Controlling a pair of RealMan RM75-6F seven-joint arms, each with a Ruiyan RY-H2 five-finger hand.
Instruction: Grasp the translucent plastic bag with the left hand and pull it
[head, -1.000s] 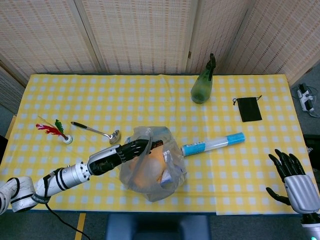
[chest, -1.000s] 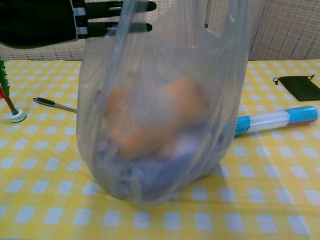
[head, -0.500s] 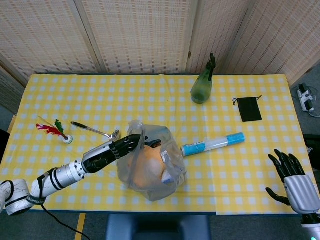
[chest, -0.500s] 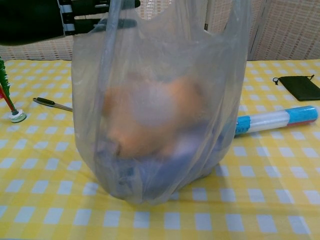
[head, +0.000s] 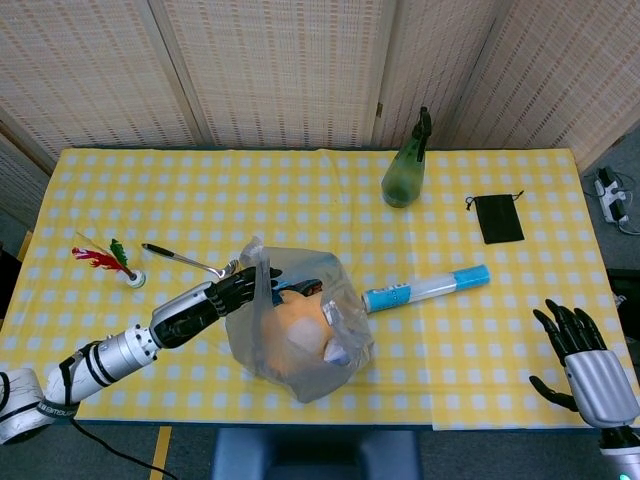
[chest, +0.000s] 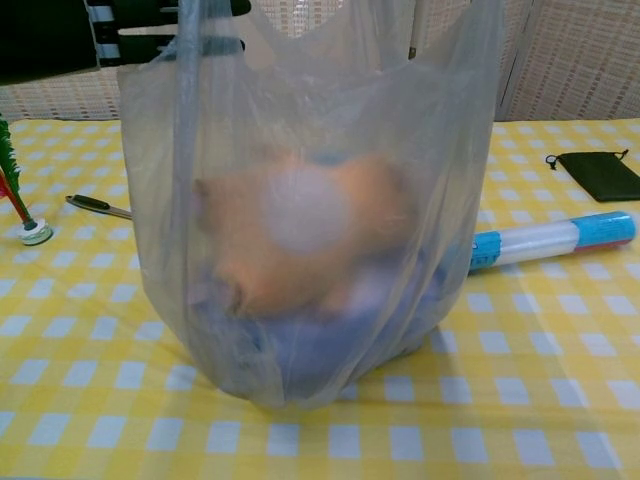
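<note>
Bag (head: 300, 335) is stretching leftward; left robot hand (head: 228, 295) is gripping its handle, so pulling slowly and level seems wisest.

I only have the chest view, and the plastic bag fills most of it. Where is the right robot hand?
Observer: The right robot hand is by the near right corner of the table, fingers spread, holding nothing.
Operator: What's behind the bag?
Observer: A green spray bottle stands near the far edge, well apart from the plastic bag.
Operator: And the left grip?
Observer: The left robot hand holds the handle on the bag's left side.
</note>
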